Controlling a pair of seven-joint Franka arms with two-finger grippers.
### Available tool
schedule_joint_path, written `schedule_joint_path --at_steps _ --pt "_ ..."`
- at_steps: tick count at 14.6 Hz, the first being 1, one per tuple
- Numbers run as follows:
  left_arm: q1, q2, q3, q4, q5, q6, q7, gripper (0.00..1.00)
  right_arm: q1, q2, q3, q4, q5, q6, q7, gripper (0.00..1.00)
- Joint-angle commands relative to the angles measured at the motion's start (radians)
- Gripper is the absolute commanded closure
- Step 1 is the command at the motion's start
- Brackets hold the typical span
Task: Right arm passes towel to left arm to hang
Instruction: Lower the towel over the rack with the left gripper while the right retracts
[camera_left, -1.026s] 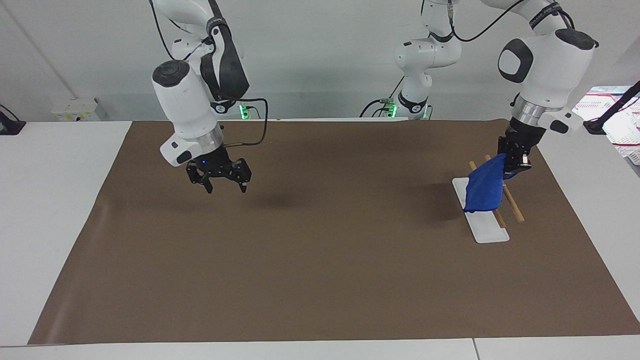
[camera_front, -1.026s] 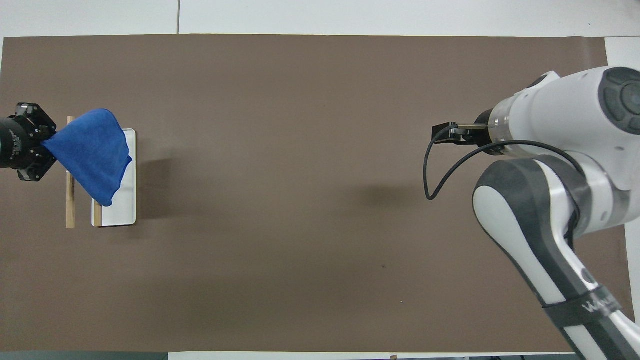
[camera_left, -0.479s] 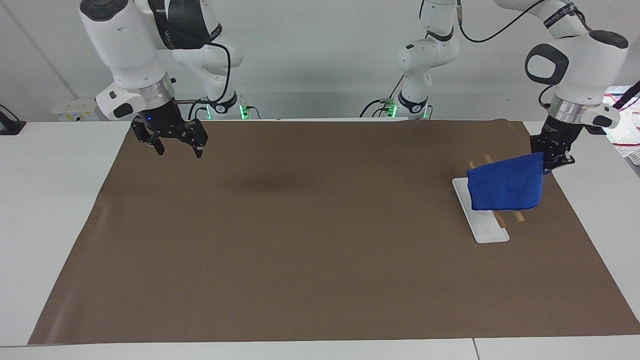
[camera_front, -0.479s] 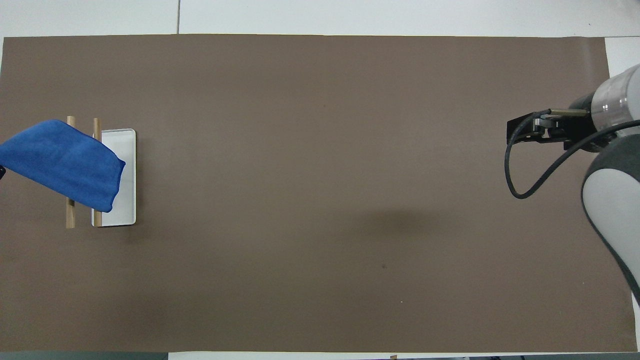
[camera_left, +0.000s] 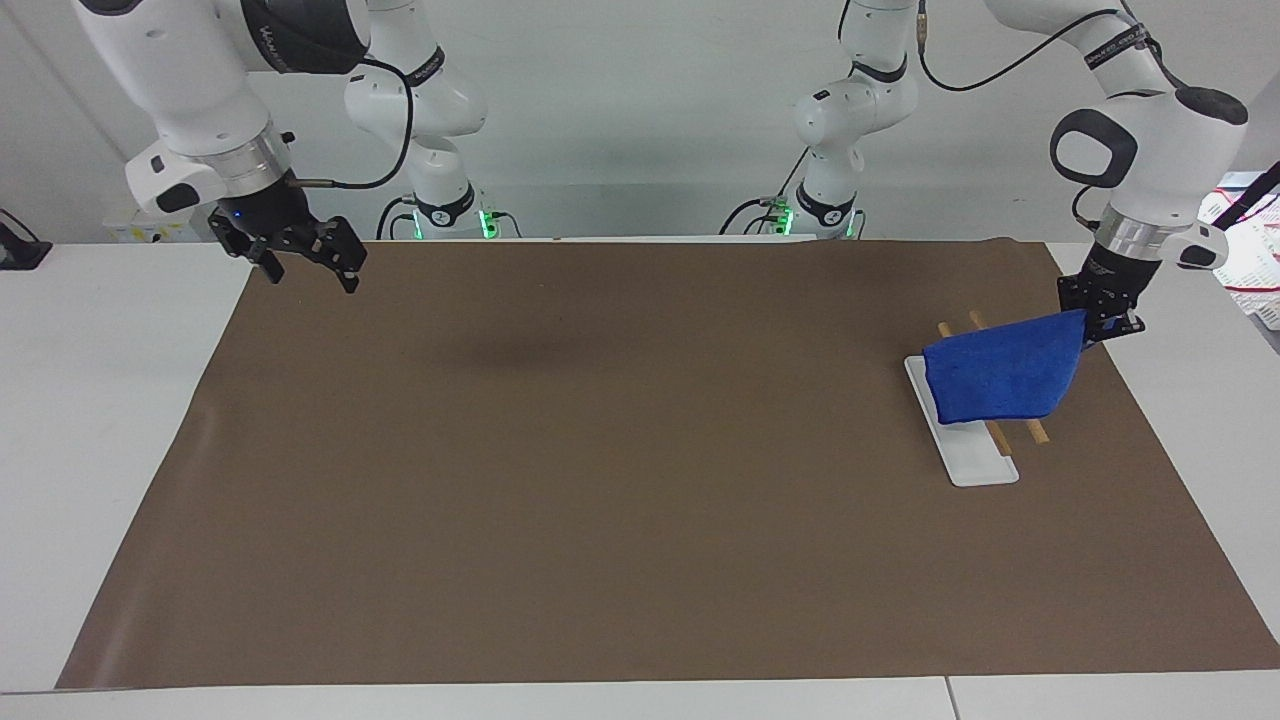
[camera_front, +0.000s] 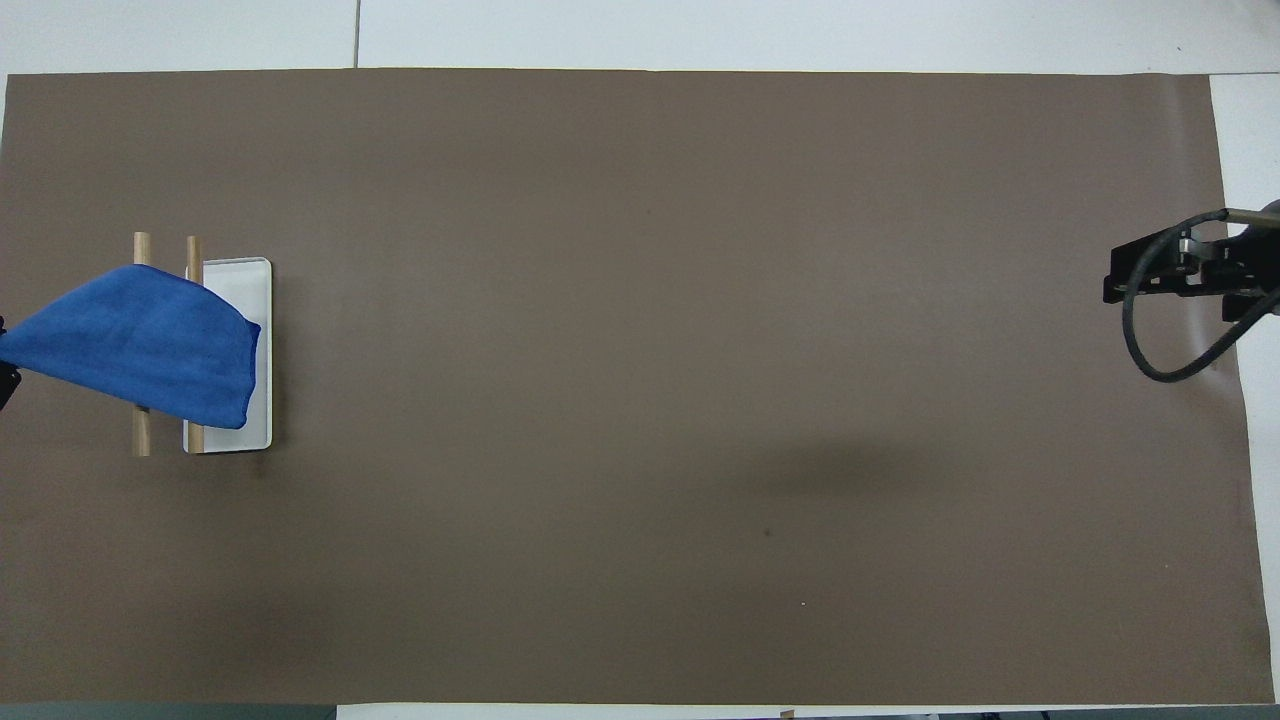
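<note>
The blue towel (camera_left: 1000, 378) lies spread over the two wooden rails (camera_left: 1036, 432) of a small rack with a white base (camera_left: 978, 466), at the left arm's end of the table. My left gripper (camera_left: 1098, 322) is shut on the towel's upper corner, beside the rack. In the overhead view the towel (camera_front: 140, 345) covers the middle of the rails (camera_front: 141, 248) and part of the base (camera_front: 245, 290); the left gripper is almost out of that view. My right gripper (camera_left: 312, 278) is open and empty, raised over the mat's edge at its own end; it also shows in the overhead view (camera_front: 1150, 280).
A brown mat (camera_left: 640, 500) covers the table. A white basket with papers (camera_left: 1245, 250) stands off the mat at the left arm's end. A small white box (camera_left: 150, 218) sits near the right arm's base.
The right arm drew back to its own end of the table, gripper open. The left gripper pulled the towel's corner outward across the rails, so the cloth spread over them.
</note>
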Motion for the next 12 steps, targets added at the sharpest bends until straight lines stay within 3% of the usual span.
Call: schedule_joint_path --at_steps 1,5,7,8,9,10,12 --pt "0.008 -0.015 -0.010 -0.064 0.000 0.052 -0.031 1.00 0.013 0.012 -0.017 0.025 -0.035 -0.026 -0.044 0.00" --pt "-0.004 -0.032 -0.013 -0.124 -0.003 0.087 -0.124 1.00 0.020 0.011 -0.009 0.025 -0.043 -0.029 -0.054 0.00" --pt "-0.009 -0.037 -0.012 -0.127 -0.003 0.078 -0.126 1.00 0.017 0.027 -0.003 0.091 -0.074 -0.099 -0.107 0.00" --pt "-0.009 -0.037 -0.012 -0.127 -0.003 0.070 -0.126 0.81 0.016 0.041 0.001 0.114 -0.065 -0.107 -0.133 0.00" --pt "-0.012 -0.037 -0.013 -0.125 -0.003 0.060 -0.127 0.13 0.014 0.044 0.001 0.116 -0.052 -0.103 -0.136 0.00" --pt "-0.018 -0.037 -0.013 -0.121 -0.002 0.050 -0.130 0.00 0.016 0.044 0.001 0.114 -0.048 -0.103 -0.136 0.00" --pt "-0.024 -0.034 -0.013 -0.107 -0.002 0.030 -0.127 0.00 0.019 0.044 0.003 0.114 -0.049 -0.101 -0.138 0.00"
